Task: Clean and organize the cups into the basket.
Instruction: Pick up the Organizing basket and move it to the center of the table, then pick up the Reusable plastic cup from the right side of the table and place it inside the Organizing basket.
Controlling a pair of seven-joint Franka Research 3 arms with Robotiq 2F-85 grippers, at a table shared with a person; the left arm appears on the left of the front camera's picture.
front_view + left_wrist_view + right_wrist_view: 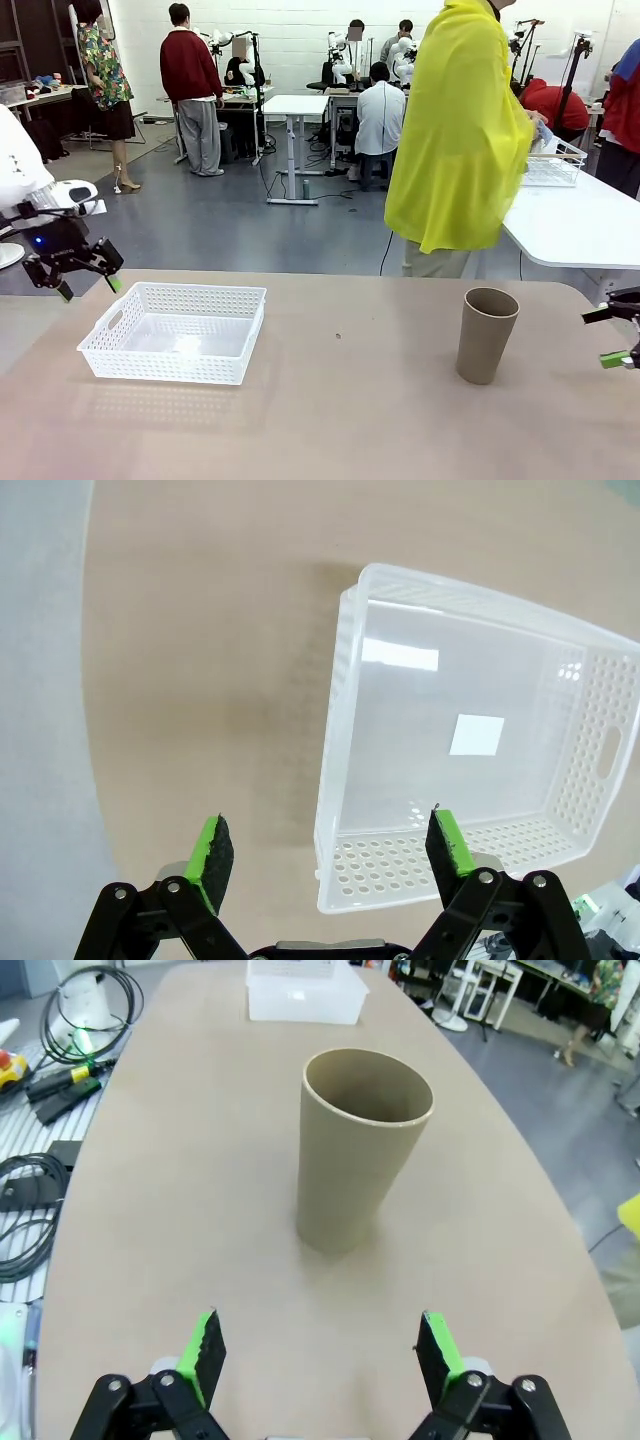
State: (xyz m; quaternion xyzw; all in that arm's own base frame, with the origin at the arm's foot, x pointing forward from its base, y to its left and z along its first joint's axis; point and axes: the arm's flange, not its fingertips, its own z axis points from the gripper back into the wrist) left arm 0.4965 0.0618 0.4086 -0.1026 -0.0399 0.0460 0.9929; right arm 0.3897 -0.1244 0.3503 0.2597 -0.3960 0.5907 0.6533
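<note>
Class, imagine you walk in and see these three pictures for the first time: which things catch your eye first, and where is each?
A lone kraft-brown cup stands upright on the table, right of its middle, straight ahead of the open right gripper. The empty white lattice basket sits on the left, near the open left gripper. Beyond the far edge stands a person in a bright yellow top.

The tan table (pixel 350 420) bears a white basket (pixel 175 333) and an upright brown cup (pixel 486 335).
</note>
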